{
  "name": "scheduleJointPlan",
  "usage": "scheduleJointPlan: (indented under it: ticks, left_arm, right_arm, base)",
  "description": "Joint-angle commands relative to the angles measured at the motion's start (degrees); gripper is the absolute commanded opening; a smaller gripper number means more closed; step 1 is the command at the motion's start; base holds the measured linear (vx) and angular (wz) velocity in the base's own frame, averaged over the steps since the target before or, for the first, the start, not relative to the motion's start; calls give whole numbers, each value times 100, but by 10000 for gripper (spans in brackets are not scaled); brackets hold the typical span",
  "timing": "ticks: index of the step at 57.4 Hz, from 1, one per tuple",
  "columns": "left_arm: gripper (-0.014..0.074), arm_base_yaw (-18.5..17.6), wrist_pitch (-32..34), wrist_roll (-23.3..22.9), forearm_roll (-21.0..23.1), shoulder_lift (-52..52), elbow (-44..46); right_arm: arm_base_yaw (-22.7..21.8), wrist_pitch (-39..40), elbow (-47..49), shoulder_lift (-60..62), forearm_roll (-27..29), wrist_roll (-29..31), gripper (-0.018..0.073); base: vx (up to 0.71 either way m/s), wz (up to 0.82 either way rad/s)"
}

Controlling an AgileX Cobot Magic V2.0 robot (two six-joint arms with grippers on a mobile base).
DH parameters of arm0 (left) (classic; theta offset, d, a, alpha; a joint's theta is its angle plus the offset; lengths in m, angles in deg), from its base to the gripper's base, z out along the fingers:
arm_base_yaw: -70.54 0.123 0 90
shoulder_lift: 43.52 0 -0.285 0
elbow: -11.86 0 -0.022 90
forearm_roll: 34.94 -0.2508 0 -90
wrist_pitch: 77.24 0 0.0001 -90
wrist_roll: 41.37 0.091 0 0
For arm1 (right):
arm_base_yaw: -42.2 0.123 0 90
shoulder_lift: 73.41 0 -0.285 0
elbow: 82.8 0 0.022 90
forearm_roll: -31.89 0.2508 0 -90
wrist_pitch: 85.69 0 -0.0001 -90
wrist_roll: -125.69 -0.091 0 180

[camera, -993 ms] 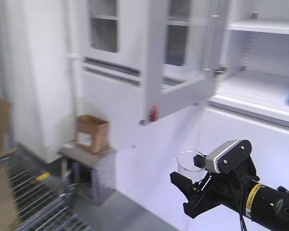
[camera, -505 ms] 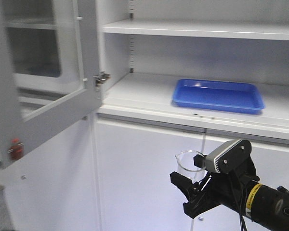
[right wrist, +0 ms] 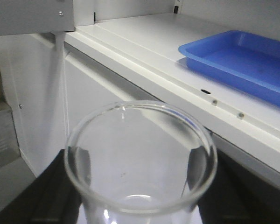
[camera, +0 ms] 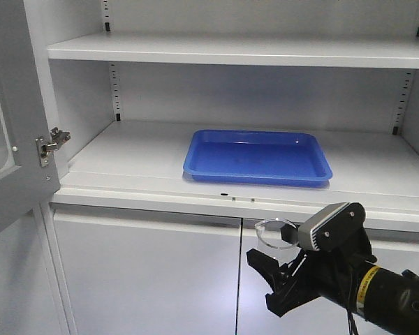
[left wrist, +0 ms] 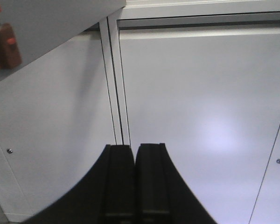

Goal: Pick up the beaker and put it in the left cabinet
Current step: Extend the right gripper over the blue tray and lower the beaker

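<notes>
Jaws on the right gripper [camera: 274, 259] clamp the beaker [camera: 271, 232], low before the left cabinet [camera: 77, 91]; left gripper [left wrist: 134, 154] pressed together, empty. Pick's done; lifting onto the shelf [camera: 126, 164] beside the blue tray [camera: 257, 155] remains.

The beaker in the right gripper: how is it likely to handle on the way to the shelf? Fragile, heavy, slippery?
Probably fragile: the beaker is thin clear glass, so a knock on the shelf edge of the left cabinet could crack it. Likely light, since it looks empty. Possibly slippery: smooth walls, pinched only by the right gripper.
</notes>
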Motion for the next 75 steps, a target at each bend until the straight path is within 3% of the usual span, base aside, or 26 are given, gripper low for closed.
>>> scheduleJointPlan:
  ticks: [1,55,65,71,75]
  left_arm:
    - [4,-42,475,-20,11,109,54]
    - [4,-42,475,-20,11,109,54]
    - [4,-42,475,-20,11,109,54]
    - [4,-42,475,-20,11,109,54]
    - [4,-42,475,-20,11,109,54]
  right_arm:
    - [-2,435,170,196,134,-10,-4]
    - [-2,589,170,196,186,3,-4]
    - [-2,645,170,196,864,489,-4]
    - [-2,241,322,154,1523,918,-4]
    - [-2,-13,540,75,1664,934,-2]
  base:
    - [30,-8]
    - [25,-4]
    - [8,-2]
    - [5,-1]
    - [4,-3]
